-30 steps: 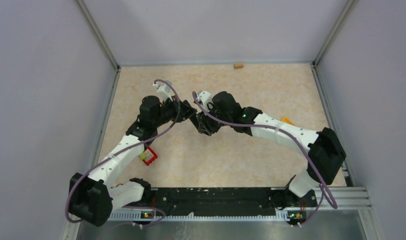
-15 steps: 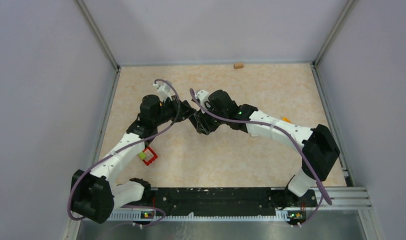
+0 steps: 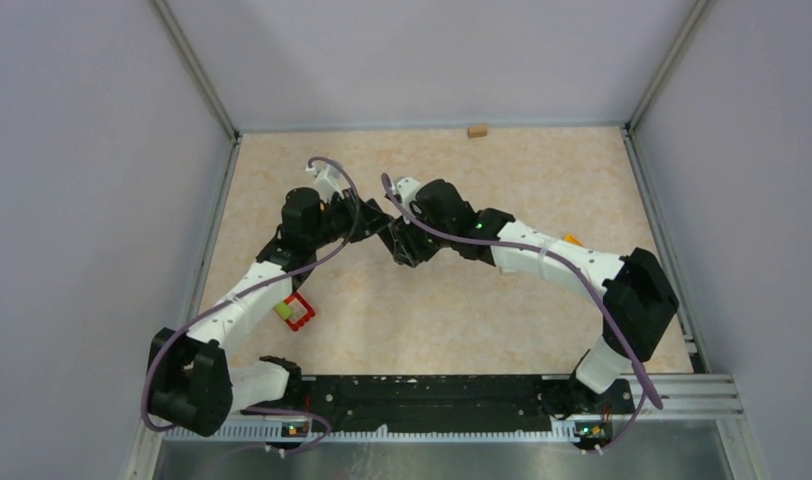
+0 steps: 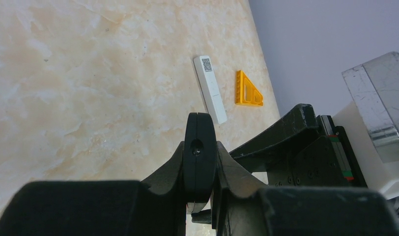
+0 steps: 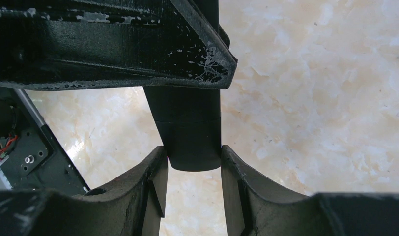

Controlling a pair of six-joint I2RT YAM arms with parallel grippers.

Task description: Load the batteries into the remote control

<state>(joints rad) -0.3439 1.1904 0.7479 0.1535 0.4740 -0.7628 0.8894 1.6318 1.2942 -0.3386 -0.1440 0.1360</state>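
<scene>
The black remote control [image 5: 187, 118] hangs above the table, gripped from both sides. My right gripper [image 5: 192, 150] is shut across the width of one end. In the left wrist view the remote control [image 4: 199, 128] shows edge-on as a thin black oval with a seam, and my left gripper [image 4: 200, 147] is shut on it. From above, my left gripper [image 3: 379, 222] and right gripper [image 3: 401, 246] meet at mid-table, and the remote is mostly hidden between them. No batteries show in any view.
A long white bar with a QR code [image 4: 211, 89] lies flat beside an orange piece [image 4: 247, 91]. A small red holder with a yellow-green item [image 3: 299, 312] sits under the left forearm. A small wooden block [image 3: 476, 130] rests by the back wall.
Both grippers, still joined on the remote, have barely moved. The right arm's elbow moved left and the left arm's base link swung a little.
</scene>
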